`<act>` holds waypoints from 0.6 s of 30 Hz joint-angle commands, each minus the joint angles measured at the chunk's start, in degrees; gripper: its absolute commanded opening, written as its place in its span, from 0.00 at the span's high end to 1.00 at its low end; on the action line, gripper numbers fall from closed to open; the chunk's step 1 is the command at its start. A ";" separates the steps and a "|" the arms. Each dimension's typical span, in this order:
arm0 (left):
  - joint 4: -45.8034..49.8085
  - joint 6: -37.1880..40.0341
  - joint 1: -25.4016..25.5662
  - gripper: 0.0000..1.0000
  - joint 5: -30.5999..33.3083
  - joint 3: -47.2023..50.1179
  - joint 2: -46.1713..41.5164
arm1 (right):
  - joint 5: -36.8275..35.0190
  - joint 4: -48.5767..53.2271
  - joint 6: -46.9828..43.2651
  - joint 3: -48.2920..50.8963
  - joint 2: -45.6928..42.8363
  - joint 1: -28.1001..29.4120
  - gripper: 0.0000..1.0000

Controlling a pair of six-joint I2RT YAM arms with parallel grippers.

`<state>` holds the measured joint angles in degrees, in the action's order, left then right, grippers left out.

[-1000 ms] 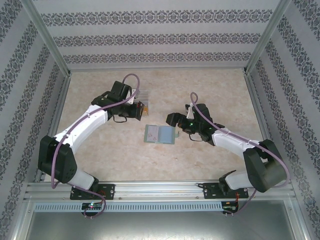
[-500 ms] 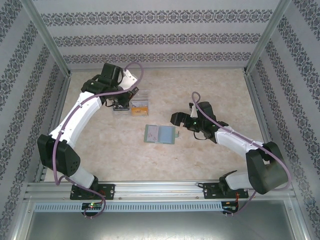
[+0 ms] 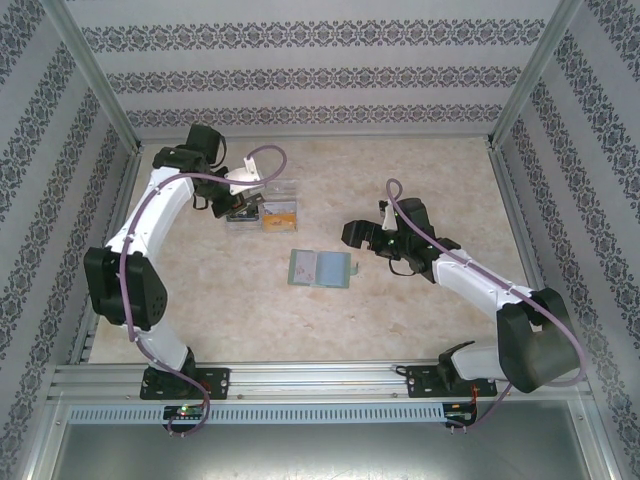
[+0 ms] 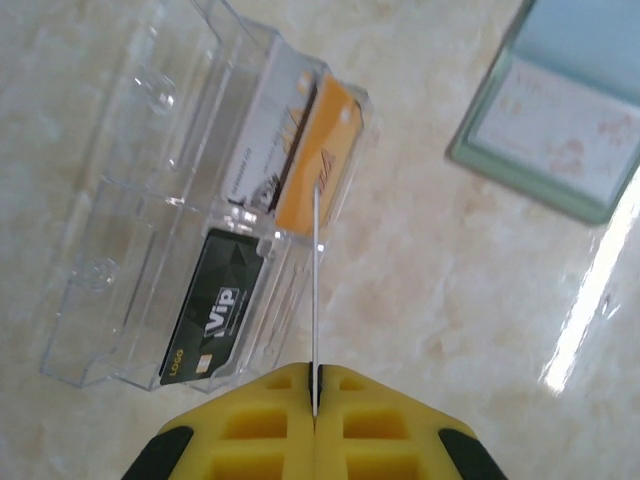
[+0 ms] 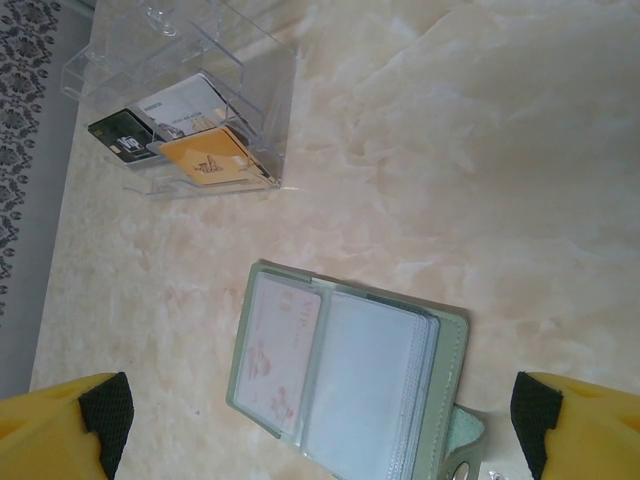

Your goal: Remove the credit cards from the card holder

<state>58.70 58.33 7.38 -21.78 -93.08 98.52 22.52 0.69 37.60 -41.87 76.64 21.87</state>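
The sage-green card holder point(image 3: 320, 268) lies open on the table, with a pinkish-white card point(image 5: 275, 360) in its left pocket. My left gripper point(image 3: 240, 208) is shut on a thin credit card point(image 4: 316, 280), seen edge-on, just above the clear tray's near edge. A black VIP card point(image 4: 215, 320), a whitish card point(image 4: 262, 150) and an orange card point(image 4: 322, 160) lie in the tray. My right gripper point(image 3: 358, 237) hangs open just right of the holder point(image 5: 340, 390), and nothing is between its yellow fingers point(image 5: 60, 425).
The clear plastic tray point(image 3: 285, 190) stands behind and left of the card holder, beside the left gripper. Metal frame rails and patterned walls bound the marble-look table point(image 3: 420, 170) on all sides. Open tabletop lies at the back right and in front of the holder.
My left arm has swung back and to the left, carrying its gripper from beside the card holder to the left part of the tray. The right gripper has shifted only slightly.
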 commanded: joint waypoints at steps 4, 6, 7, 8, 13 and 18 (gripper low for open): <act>-0.44 13.41 -1.22 1.00 5.84 -1.19 4.14 | 0.91 0.79 1.56 -3.66 2.24 0.53 0.02; -0.09 14.66 -1.29 1.00 7.04 -3.44 6.68 | 1.03 1.52 1.55 -4.92 2.93 1.06 0.02; -0.47 14.86 -1.31 1.00 8.28 -4.19 8.05 | 0.97 1.92 1.51 -5.57 3.27 1.24 0.02; -0.77 15.44 -1.31 1.00 9.27 -4.68 9.11 | 0.76 2.34 1.50 -6.13 3.50 1.49 0.02; -1.56 17.88 -1.42 1.00 9.50 -5.33 12.41 | -0.05 3.14 2.14 -8.49 4.42 2.38 0.02; -1.22 18.22 -2.18 1.00 8.28 -8.17 14.98 | 0.01 3.77 2.63 -10.88 6.42 3.33 0.02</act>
<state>57.43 73.65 6.46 -12.80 -98.26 112.99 22.52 3.31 39.27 -50.74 81.93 24.29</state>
